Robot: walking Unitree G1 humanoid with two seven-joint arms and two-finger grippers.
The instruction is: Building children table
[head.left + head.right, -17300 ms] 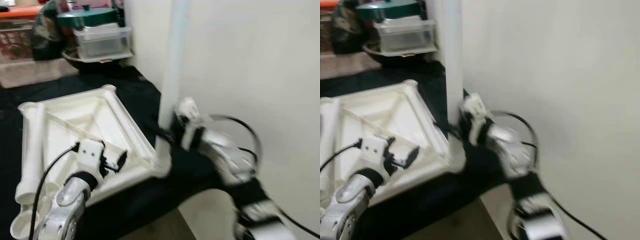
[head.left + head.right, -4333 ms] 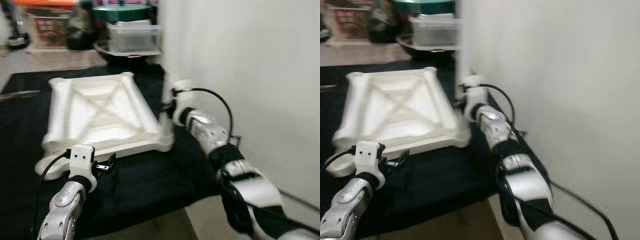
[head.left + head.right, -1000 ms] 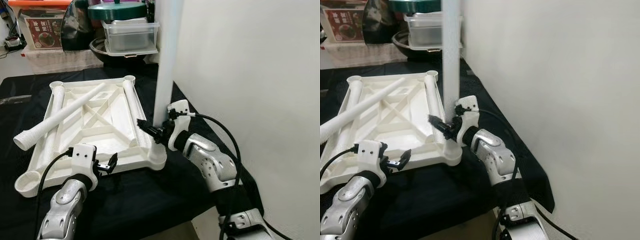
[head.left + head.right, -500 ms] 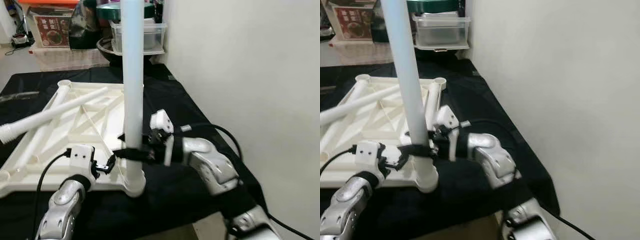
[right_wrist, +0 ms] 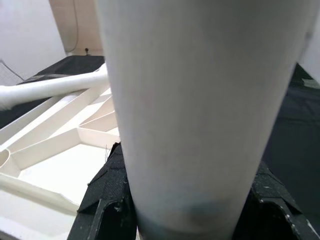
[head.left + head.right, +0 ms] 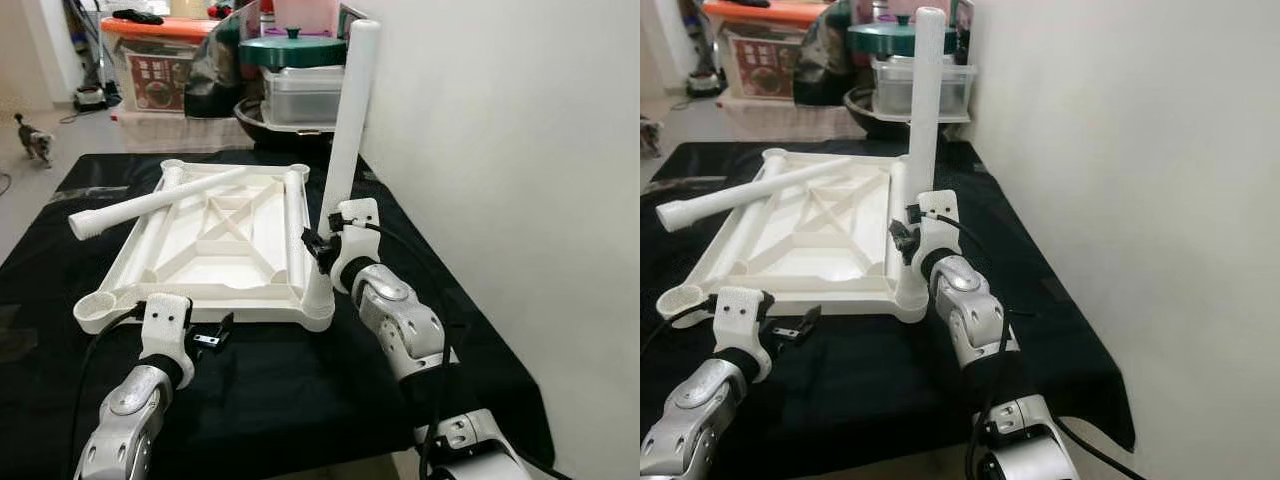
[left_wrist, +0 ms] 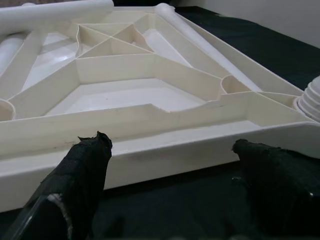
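The white table top (image 6: pixel 200 312) lies upside down on the black-covered table (image 6: pixel 300 400). One white leg (image 6: pixel 348 120) stands upright in its near right corner socket (image 6: pixel 318 300). My right gripper (image 6: pixel 316 246) is shut on this leg low down; in the right wrist view the leg (image 5: pixel 200 100) sits between both fingers (image 5: pixel 107 210). A second leg (image 6: pixel 160 200) lies loose across the top's far left part. My left gripper (image 6: pixel 212 338) is open just before the top's near edge (image 7: pixel 165 150), holding nothing.
A white wall (image 6: pixel 500 150) runs close along the right side of the table. Storage boxes (image 6: pixel 310 90), a green lid (image 6: pixel 290 50) and a dark bowl stand behind the table. A small animal (image 6: pixel 35 140) is on the floor at far left.
The whole picture has shifted and pulled back, so the camera moved. The right gripper still holds the upright leg at the corner. The left gripper stays open by the near edge.
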